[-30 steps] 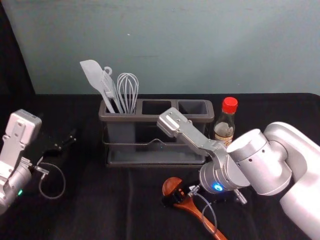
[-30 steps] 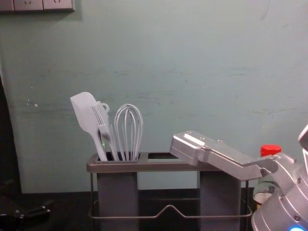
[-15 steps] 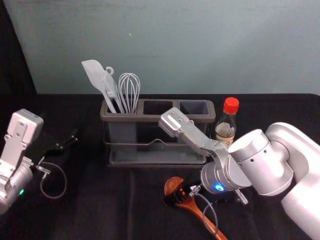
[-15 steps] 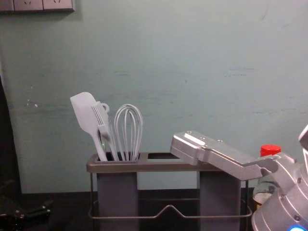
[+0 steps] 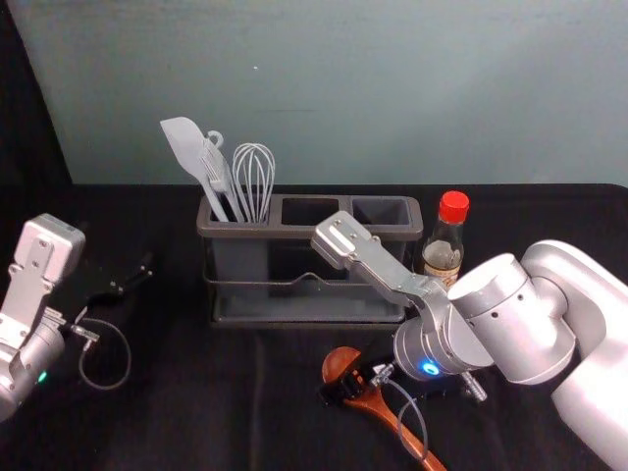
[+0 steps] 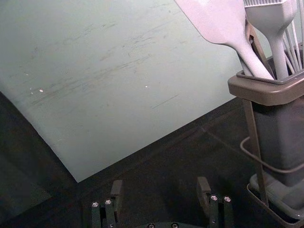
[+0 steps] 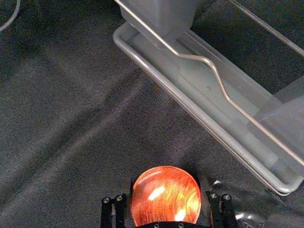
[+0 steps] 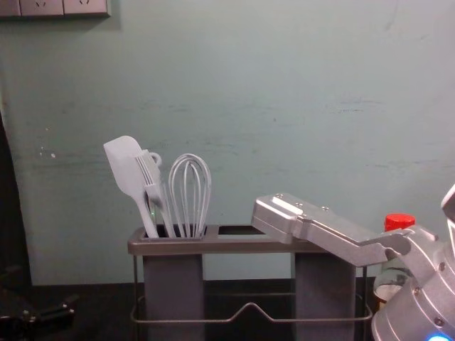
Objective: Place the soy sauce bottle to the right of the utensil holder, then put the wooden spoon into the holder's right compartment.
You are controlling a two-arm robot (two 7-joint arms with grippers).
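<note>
The left claw (image 6: 160, 194) is parked, wide open and empty, left of the grey-brown plastic utensil holder (image 5: 280, 234). Nearer, the right claw (image 7: 166, 192) is closed on the bowl of the reddish wooden spoon (image 5: 339, 362). The red-capped glass bottle (image 5: 444, 251) stands right of the holder.

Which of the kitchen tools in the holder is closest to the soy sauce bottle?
The whisk, with the loopy wires. It stands farthest right in the utensil holder; the spatula and other tools sit farther from the soy sauce bottle.
</note>
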